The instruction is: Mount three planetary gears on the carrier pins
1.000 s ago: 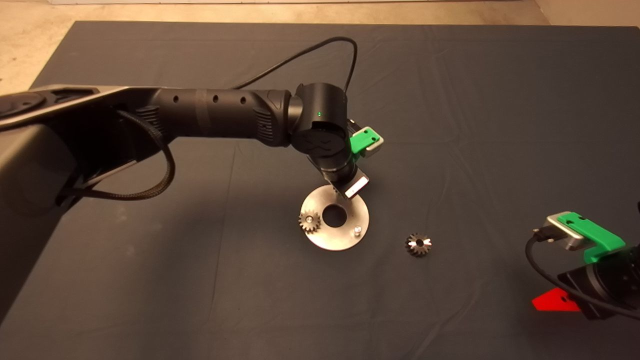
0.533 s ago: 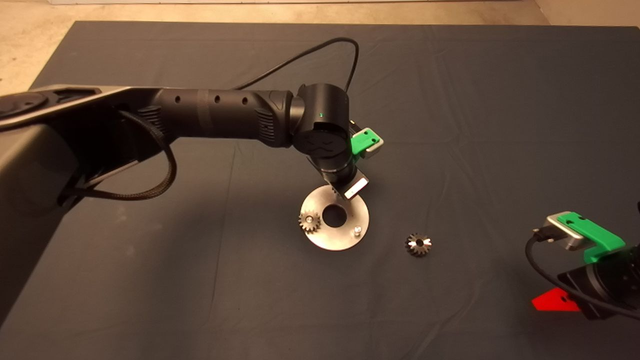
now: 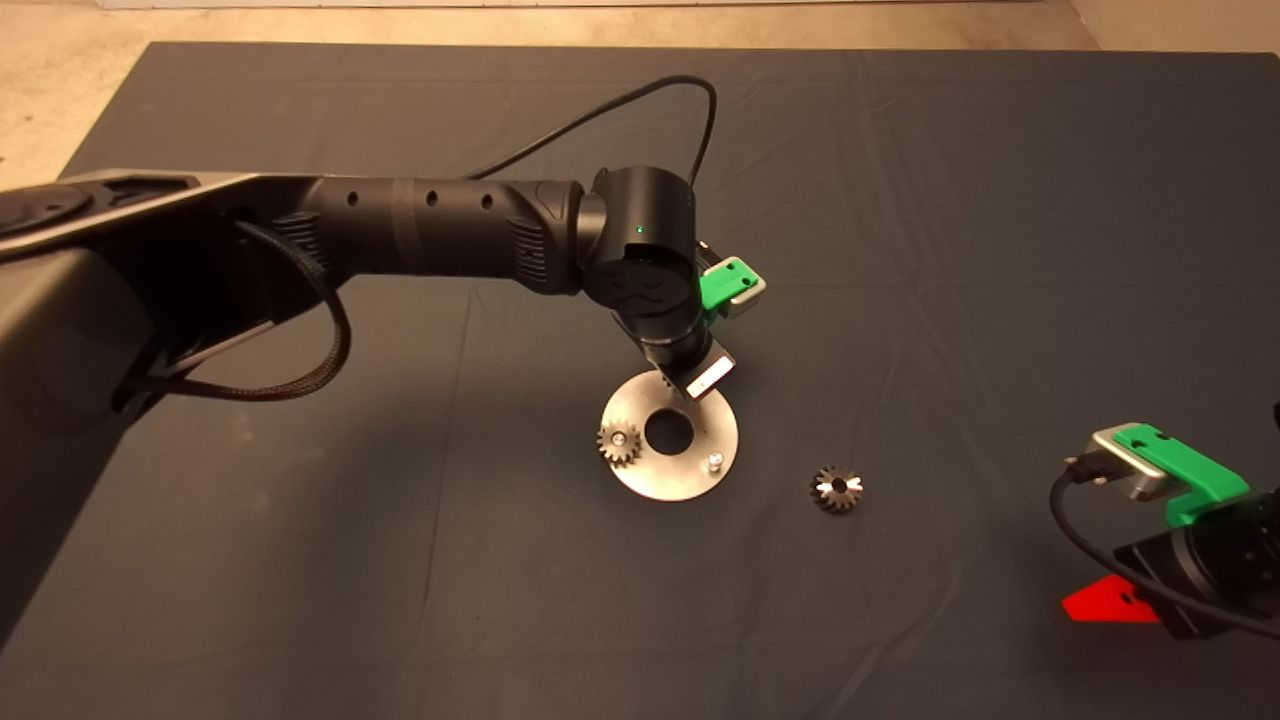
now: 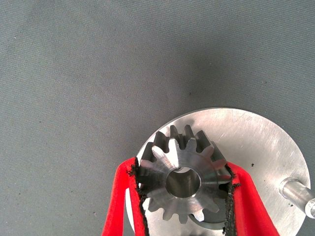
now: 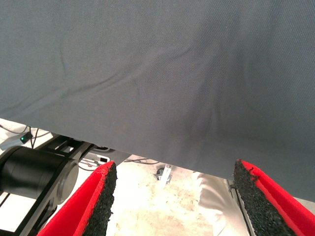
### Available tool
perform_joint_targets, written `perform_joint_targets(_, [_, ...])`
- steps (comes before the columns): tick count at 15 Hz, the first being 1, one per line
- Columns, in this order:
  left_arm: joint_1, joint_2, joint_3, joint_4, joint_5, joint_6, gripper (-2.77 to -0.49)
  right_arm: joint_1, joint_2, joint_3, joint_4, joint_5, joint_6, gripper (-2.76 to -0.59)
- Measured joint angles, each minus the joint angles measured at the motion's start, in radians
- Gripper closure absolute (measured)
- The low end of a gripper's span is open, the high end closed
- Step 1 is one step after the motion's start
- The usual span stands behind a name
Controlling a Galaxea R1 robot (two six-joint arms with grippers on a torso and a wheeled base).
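Little changed: left gripper (image 4: 183, 196) still clamps a gear (image 4: 183, 181) over the round plate's (image 3: 690, 480) far side; spare gear (image 3: 837, 489) lies right; right gripper (image 5: 174, 196) parked, open.

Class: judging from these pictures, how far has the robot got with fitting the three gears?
Done: one gear sits on a plate pin. In hand: the left gripper holds a second gear over the plate. Left: the loose gear on the mat, and a bare pin.

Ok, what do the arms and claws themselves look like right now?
Both arms are black. The left arm has a round wrist joint with a tiny green light, a braided cable and a thin black cable. Each claw, left claw and right claw, has red fingers with black pads; green mounts sit above.
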Motion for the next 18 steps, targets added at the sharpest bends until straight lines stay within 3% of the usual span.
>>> perform_joint_targets(17, [-0.003, 0.005, -0.044, -0.010, -0.002, 0.055, -0.54, 0.000, 0.000, 0.000, 0.000, 0.000, 0.000, -1.75])
perform_joint_targets(18, [-0.001, 0.005, -0.044, -0.010, -0.003, 0.056, -0.54, 0.000, 0.000, 0.000, 0.000, 0.006, 0.000, -1.75])
